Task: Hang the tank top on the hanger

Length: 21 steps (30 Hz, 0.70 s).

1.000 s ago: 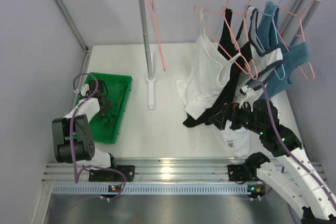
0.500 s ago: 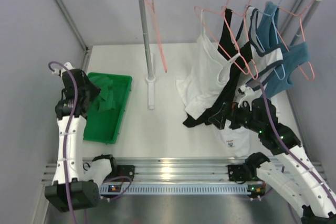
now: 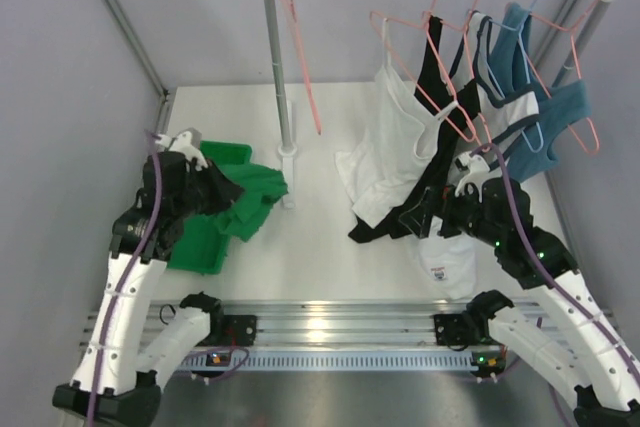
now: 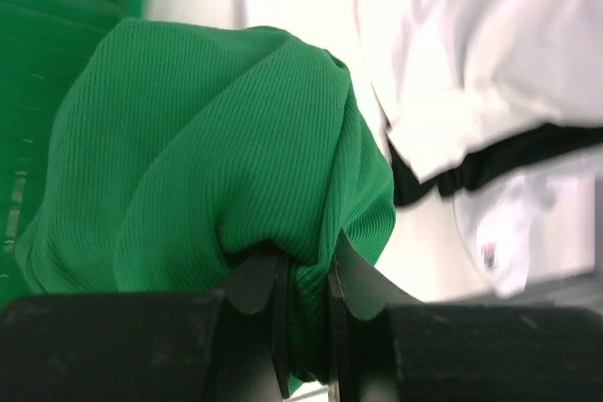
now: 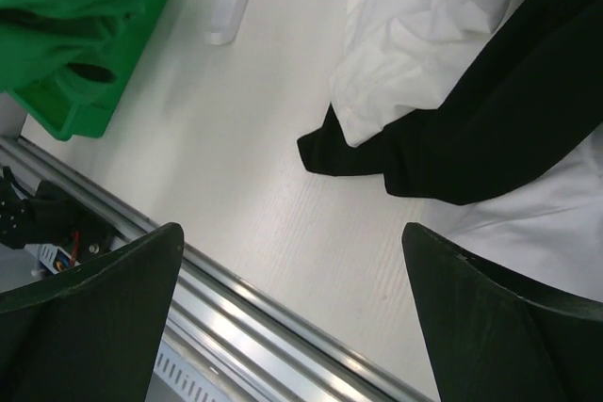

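Tank top [image 3: 252,197], bright green, bunched

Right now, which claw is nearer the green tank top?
Left. The left claw is shut on the tank top; the right claw is open, far across the table by the hanging clothes.

The left arm [image 3: 125,277] rises steeply from its base, folds at the elbow and turns its wrist to the right, so the left gripper [image 3: 226,191] points sideways and inward. Its jaws are pressed nearly together, pinching a fold of the tank top [image 4: 217,138]. The right arm [image 3: 545,282] leans in from the near right corner, stretched forward and to the left. The right gripper [image 5: 292,228] tilts downward with its fingers spread wide, holding nothing.
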{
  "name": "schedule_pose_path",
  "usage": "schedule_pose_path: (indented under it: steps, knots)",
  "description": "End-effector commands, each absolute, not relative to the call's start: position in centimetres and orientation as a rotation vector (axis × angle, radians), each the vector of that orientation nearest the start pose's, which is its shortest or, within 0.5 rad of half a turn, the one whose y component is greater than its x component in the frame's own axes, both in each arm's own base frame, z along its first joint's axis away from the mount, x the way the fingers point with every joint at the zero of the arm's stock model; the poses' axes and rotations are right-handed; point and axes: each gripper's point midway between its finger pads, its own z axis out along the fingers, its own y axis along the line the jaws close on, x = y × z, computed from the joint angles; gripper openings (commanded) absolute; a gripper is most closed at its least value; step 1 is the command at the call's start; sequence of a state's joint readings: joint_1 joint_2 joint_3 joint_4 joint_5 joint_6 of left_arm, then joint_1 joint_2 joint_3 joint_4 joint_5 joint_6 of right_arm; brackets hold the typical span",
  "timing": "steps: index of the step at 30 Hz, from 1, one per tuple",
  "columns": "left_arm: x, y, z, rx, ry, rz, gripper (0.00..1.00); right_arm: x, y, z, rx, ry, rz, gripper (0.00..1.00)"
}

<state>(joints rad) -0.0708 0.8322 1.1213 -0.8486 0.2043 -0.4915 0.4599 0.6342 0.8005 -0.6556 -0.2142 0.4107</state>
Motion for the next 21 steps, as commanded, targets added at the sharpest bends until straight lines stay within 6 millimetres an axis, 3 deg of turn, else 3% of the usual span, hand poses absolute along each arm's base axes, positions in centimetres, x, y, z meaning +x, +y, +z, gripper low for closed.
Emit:
schedule_pose_path:
  steps: [1,9,12,13,15,16,17,18,19,21]
  knots:
    - [22.8,-12.0,26.6,-0.234,2.157,-0.649,0.00,19.7,14.8,24.5,-0.191,2.057,0.706,1.00]
    - [22.1,-20.8,21.5,-0.203,2.178,-0.744,0.00,19.8,14.5,24.3,-0.157,2.075,0.691,1.00]
    - [21.2,-25.4,19.4,-0.143,2.188,-0.793,0.00,19.6,14.6,23.7,-0.155,2.092,0.698,1.00]
    - [20.3,-27.4,17.9,-0.087,2.228,-0.788,0.00,19.6,14.7,23.4,-0.159,2.102,0.701,1.00]
    - [20.1,-30.5,18.1,-0.054,2.205,-0.860,0.00,19.4,14.8,23.0,-0.160,2.117,0.711,1.00]
    - [19.3,-32.3,16.3,0.000,2.251,-0.859,0.00,19.3,15.0,22.6,-0.157,2.127,0.717,1.00]
    - [19.2,-33.7,16.6,0.019,2.250,-0.889,0.00,19.3,15.1,22.3,-0.154,2.134,0.723,1.00]
    - [18.5,-35.2,16.5,0.062,2.254,-0.931,0.05,19.2,15.2,22.0,-0.153,2.141,0.726,1.00]
    - [18.5,-36.1,15.0,0.087,2.288,-0.910,0.20,19.0,15.3,21.9,-0.155,2.143,0.735,1.00]
    - [18.1,-37.2,14.5,0.131,2.306,-0.932,0.36,18.9,15.3,21.6,-0.149,2.147,0.732,1.00]
